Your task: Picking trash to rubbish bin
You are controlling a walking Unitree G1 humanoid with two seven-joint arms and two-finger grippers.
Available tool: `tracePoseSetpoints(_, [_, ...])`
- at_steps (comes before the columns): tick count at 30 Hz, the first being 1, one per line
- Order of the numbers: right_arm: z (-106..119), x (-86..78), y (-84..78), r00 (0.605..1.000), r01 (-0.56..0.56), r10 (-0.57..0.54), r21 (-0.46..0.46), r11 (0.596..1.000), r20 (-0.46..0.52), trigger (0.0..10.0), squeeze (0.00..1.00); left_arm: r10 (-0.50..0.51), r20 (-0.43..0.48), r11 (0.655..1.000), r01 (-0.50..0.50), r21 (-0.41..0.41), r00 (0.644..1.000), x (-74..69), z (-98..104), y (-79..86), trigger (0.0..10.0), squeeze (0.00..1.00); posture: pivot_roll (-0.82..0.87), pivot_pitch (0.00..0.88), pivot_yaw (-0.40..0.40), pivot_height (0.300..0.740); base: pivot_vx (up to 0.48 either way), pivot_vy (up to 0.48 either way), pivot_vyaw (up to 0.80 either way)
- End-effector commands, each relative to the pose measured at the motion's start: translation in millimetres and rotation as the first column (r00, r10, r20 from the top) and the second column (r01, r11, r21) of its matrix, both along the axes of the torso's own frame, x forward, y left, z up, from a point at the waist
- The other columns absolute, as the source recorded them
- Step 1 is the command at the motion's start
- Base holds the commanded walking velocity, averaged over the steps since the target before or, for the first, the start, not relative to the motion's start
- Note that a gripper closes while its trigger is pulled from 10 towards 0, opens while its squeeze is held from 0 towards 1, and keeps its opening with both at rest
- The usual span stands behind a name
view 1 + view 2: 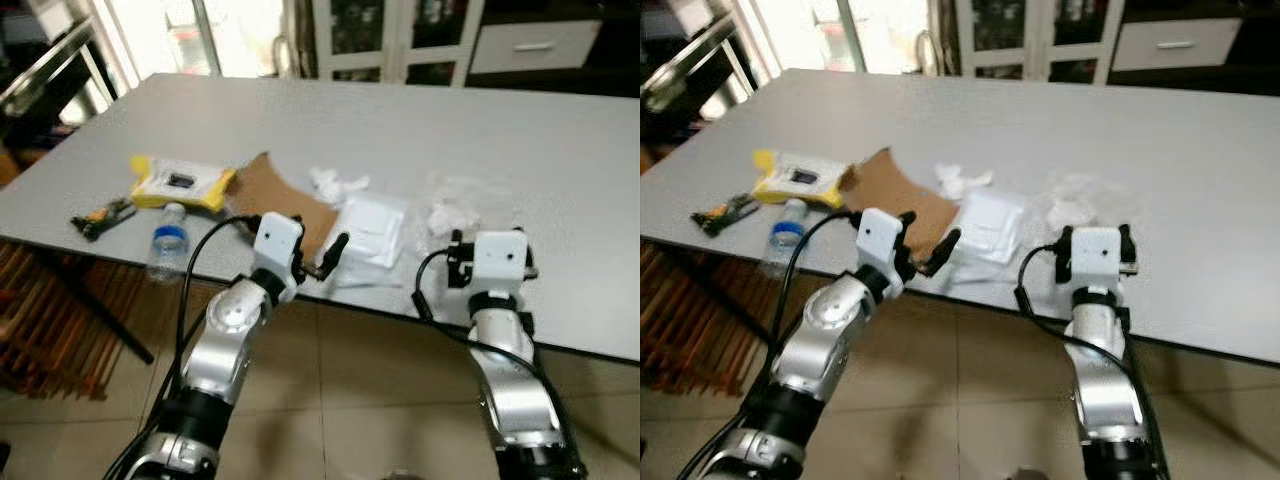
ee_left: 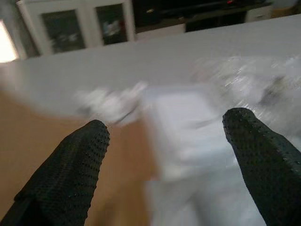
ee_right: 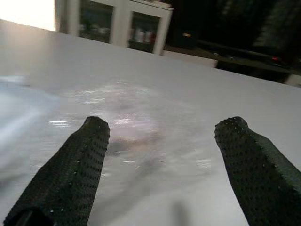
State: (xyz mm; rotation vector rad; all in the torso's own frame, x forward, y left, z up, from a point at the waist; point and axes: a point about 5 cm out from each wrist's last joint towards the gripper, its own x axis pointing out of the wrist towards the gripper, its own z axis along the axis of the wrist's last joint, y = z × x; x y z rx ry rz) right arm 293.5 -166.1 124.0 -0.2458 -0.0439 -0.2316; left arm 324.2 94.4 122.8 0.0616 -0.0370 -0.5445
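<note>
Trash lies along the near side of a grey table (image 1: 400, 120): a yellow wipes pack (image 1: 180, 183), a snack wrapper (image 1: 100, 215), a lying plastic bottle (image 1: 168, 243), a brown cardboard sheet (image 1: 280, 195), a crumpled tissue (image 1: 335, 183), a flat white packet (image 1: 370, 230) and clear crumpled plastic (image 1: 460, 205). My left gripper (image 1: 320, 245) is open at the table's front edge, aimed at the white packet (image 2: 188, 132) beside the cardboard (image 2: 28, 141). My right gripper (image 1: 490, 240) is open, low over the table edge, facing the clear plastic (image 3: 141, 127). Neither gripper holds anything.
White cabinets (image 1: 400, 40) with glass doors stand behind the table. A bright window (image 1: 180, 35) is at the back left. Wooden slats (image 1: 50, 320) sit under the table's left end. Tiled floor (image 1: 370, 400) lies below my arms.
</note>
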Motion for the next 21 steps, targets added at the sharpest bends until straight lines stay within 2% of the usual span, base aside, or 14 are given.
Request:
tracePoseSetpoints(1, [6,0.4,4.4,0.999,-0.023,0.023,0.003,1.000,0.023,10.0,0.00,0.014,0.003,1.000,-0.014,-0.013,1.000,-0.7,2,3.4,10.0,0.00,-0.08,0.073,0.085,0.740,0.000,0.000,0.00])
tracePoseSetpoints(9, [21,4.9,13.3,0.997,-0.058,0.054,0.060,0.997,0.057,10.0,0.00,0.017,0.001,1.000,-0.017,-0.004,1.000,-2.6,3,7.0,10.0,0.00,-0.07,0.081,0.088,0.740,0.000,0.000,0.00])
tracePoseSetpoints(21, [24,11.6,15.8,0.997,-0.035,0.029,0.091,0.995,0.069,10.0,0.00,0.013,0.009,1.000,-0.013,0.001,1.000,-4.8,8,13.4,10.0,0.00,-0.03,0.097,0.104,0.740,0.000,0.000,0.00])
